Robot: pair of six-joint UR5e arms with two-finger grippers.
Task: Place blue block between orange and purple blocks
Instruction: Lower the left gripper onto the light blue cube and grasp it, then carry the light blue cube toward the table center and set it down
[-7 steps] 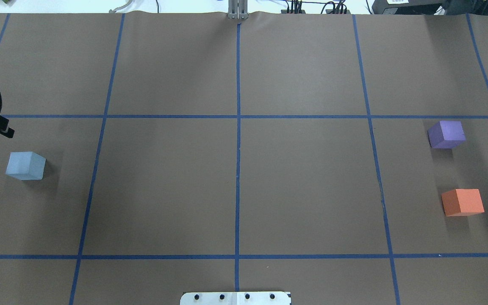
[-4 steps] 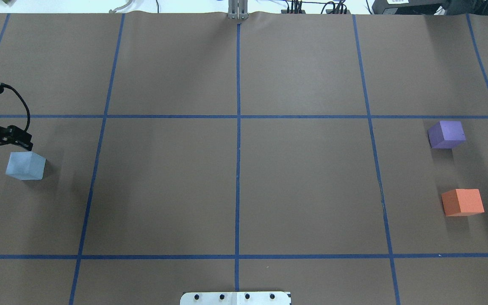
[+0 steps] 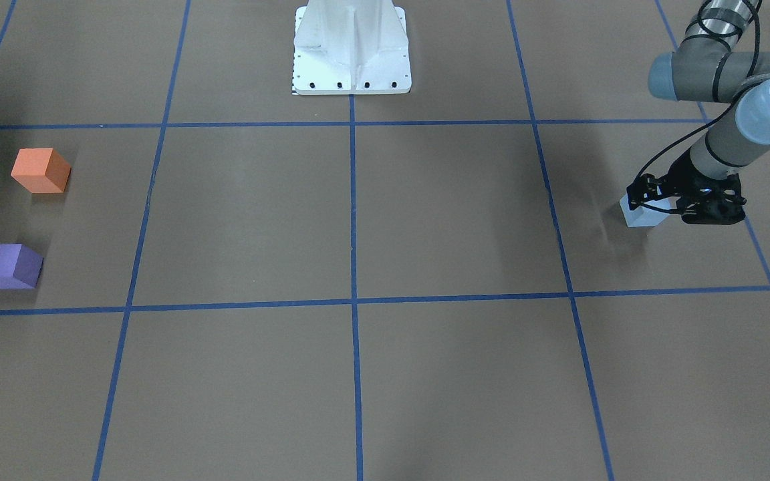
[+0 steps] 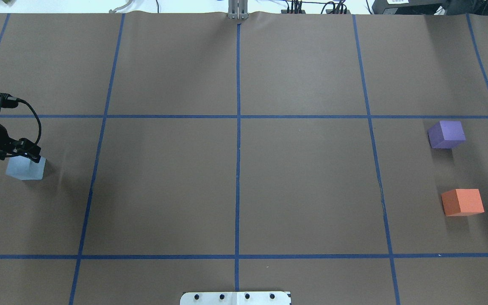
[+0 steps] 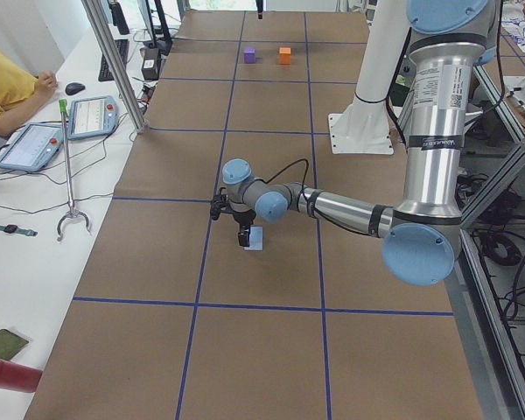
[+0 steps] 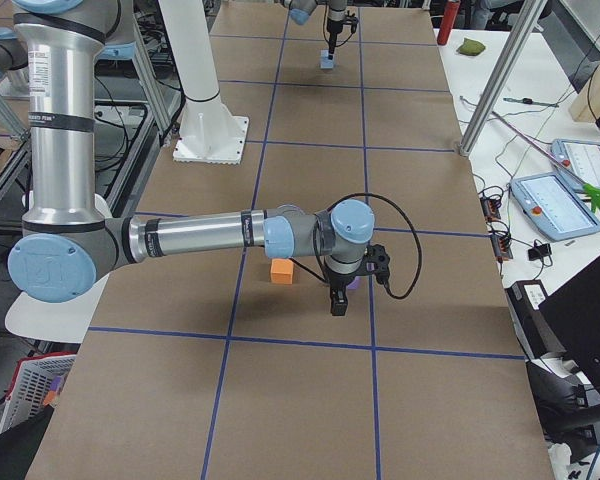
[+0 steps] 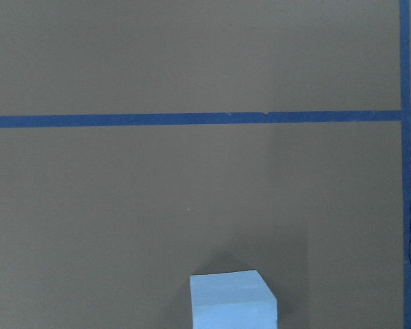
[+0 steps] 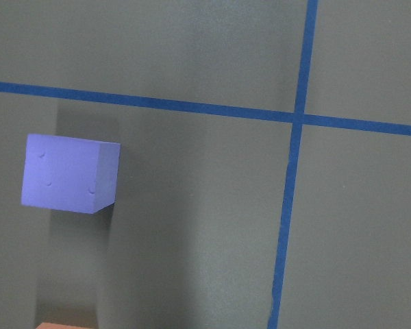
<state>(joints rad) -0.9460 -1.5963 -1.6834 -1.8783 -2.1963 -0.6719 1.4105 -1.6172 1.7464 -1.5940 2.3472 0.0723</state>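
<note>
The light blue block (image 4: 26,169) sits at the table's left side; it also shows in the front view (image 3: 639,218) and at the bottom edge of the left wrist view (image 7: 231,301). My left gripper (image 4: 32,153) hangs just over the block's far top edge and looks open and empty (image 3: 652,200). The purple block (image 4: 446,134) and orange block (image 4: 463,202) stand apart at the far right. My right gripper (image 6: 338,300) shows only in the exterior left and right views, hovering by the purple block (image 8: 68,173); I cannot tell its state.
Blue tape lines (image 4: 237,169) divide the brown table into squares. The robot's white base plate (image 3: 351,73) sits at the near middle edge. Tablets and cables (image 5: 79,118) lie on the side bench beyond the table's far edge.
My left gripper has come in from the left edge, moving right and down toward the blue block, and now overlaps its far edge. No block has moved.
</note>
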